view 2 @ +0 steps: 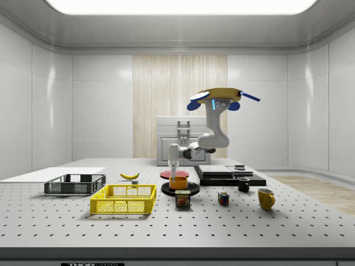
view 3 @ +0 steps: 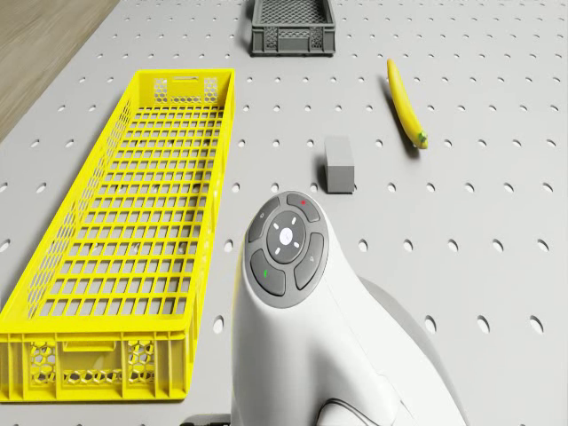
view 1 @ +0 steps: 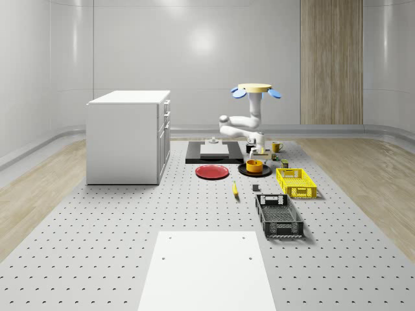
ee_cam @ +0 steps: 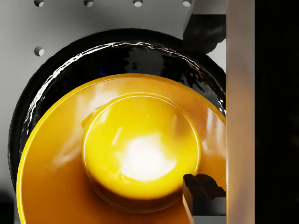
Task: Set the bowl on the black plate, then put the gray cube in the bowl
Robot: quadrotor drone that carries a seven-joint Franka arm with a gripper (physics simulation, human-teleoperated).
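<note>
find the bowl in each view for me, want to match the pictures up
Whole-scene view: the orange bowl sits on the black plate, right of the red plate.
Side view: the bowl is on the black plate, under the gripper, behind the yellow basket.
Wrist view: the bowl is seen from above, the black plate's rim around it.
Shared landmark: the black plate.
</note>
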